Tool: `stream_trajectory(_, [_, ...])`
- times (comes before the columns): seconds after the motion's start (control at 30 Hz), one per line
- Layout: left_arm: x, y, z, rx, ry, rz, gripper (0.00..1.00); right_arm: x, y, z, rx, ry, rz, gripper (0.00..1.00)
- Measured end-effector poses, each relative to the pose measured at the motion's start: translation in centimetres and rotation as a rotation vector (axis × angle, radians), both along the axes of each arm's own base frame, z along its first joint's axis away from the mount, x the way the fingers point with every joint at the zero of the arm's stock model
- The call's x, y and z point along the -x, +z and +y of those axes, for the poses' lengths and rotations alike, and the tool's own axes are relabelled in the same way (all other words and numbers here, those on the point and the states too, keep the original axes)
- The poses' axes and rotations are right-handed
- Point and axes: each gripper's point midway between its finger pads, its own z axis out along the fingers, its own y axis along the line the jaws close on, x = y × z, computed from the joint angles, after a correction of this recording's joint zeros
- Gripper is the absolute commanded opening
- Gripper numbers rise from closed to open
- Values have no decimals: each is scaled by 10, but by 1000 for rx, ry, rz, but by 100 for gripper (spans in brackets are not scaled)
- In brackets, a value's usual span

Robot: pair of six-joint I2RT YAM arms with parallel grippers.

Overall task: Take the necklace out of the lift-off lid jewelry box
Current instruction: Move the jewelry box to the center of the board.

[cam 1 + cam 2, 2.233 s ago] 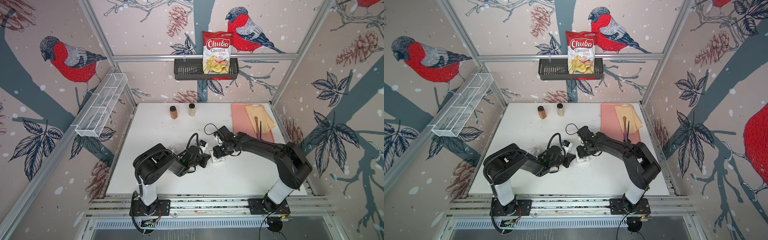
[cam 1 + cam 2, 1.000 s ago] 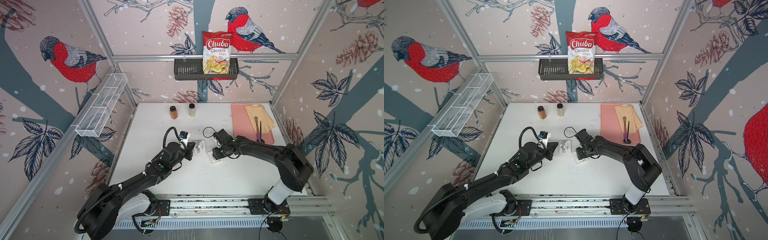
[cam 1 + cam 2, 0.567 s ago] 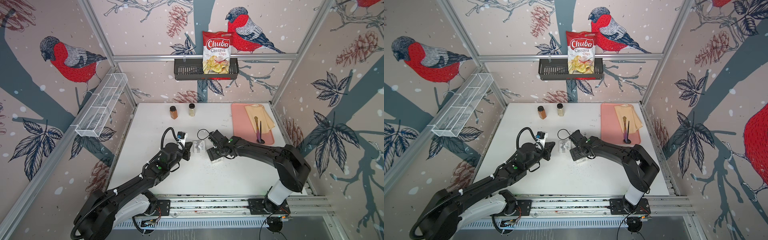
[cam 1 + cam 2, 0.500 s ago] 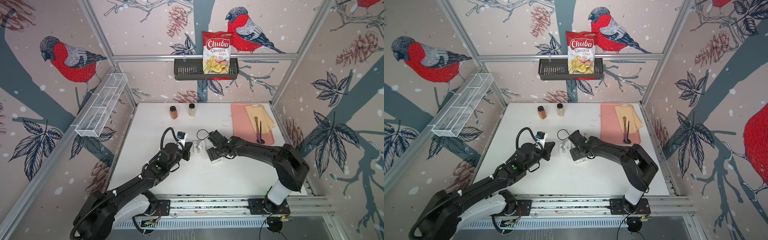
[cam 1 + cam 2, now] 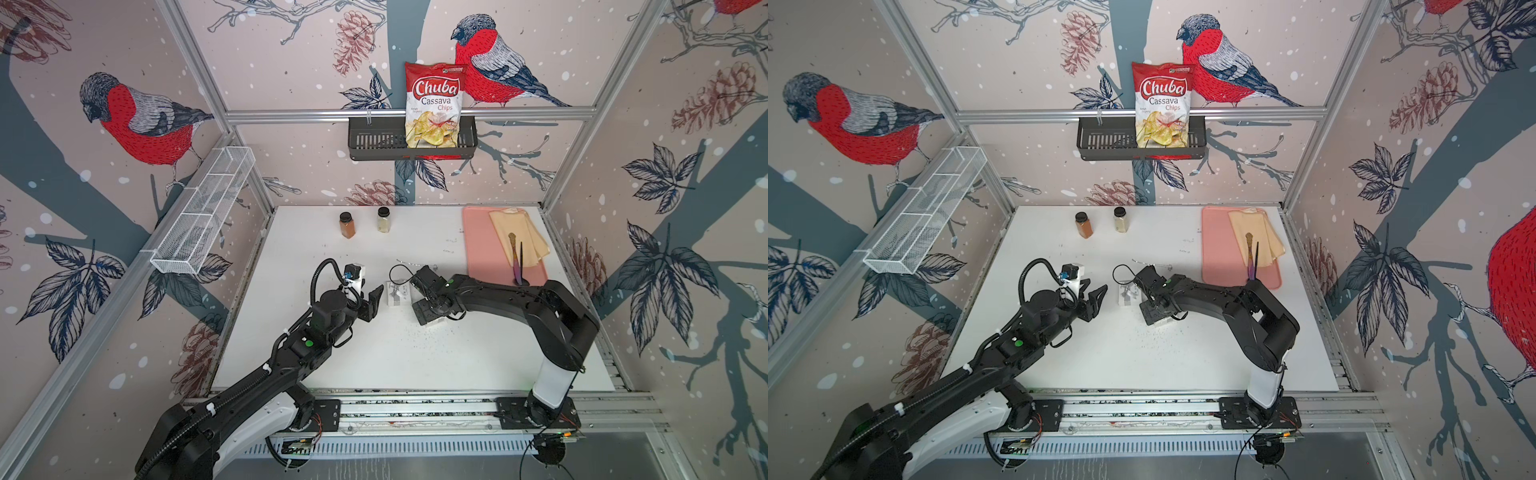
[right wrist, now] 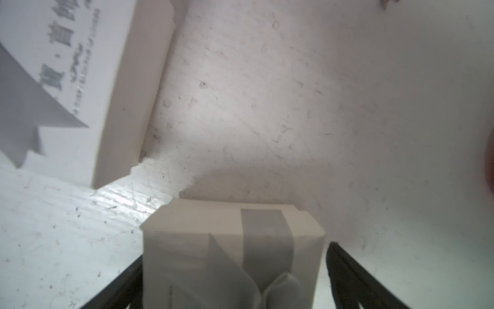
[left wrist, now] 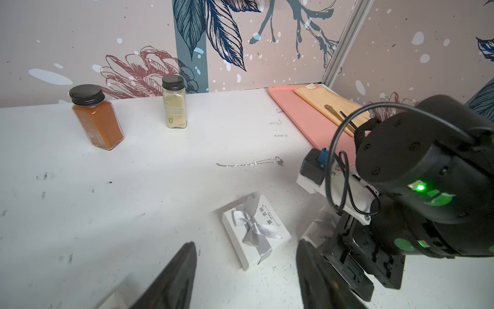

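Both jaws stand wide: your left near the bowed lid [image 7: 256, 230], right straddling the box [image 6: 232, 254]; necklace [image 7: 250, 163] on tabletop [image 7: 133, 187].

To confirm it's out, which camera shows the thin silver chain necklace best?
Left wrist view: the thin silver chain necklace lies stretched out, crisp. Both top views show only a faint line; right wrist view, nothing clear.

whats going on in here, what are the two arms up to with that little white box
The necklace already lies loose on the table, out of the box. The bow-topped box piece sits on the table in front of the left gripper, which is open and empty. The right gripper stands open astride the other white box piece, which rests on the table close by. Neither arm is holding anything.
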Motion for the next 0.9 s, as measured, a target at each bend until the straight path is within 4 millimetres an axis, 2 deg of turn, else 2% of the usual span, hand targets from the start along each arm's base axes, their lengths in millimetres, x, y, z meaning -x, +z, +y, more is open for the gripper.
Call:
stream_trajectory(0.1, [0,-2,0,-4,1,5,64,0,-4,-4,-11,-12,15,85])
stream_trajectory(0.23, [-1,-5,0,-10,1,12,64,-5,-8,-23,-40,-64,40,81])
stream_trajectory(0.43, [-1,-10,-1,-18,1,23,64,-30,-6,-49,-66,-138,40,80])
stream_trajectory(0.63, [-3,-20,-2,-36,0,48,64,-75,1,-52,-78,-160,-11,85])
stream_trajectory(0.77, [-3,-22,-2,-39,1,54,65,-96,5,-52,-64,-160,-43,90])
stream_trajectory(0.9, [-4,-19,-2,-36,2,49,66,-110,24,-48,-43,-150,-102,92])
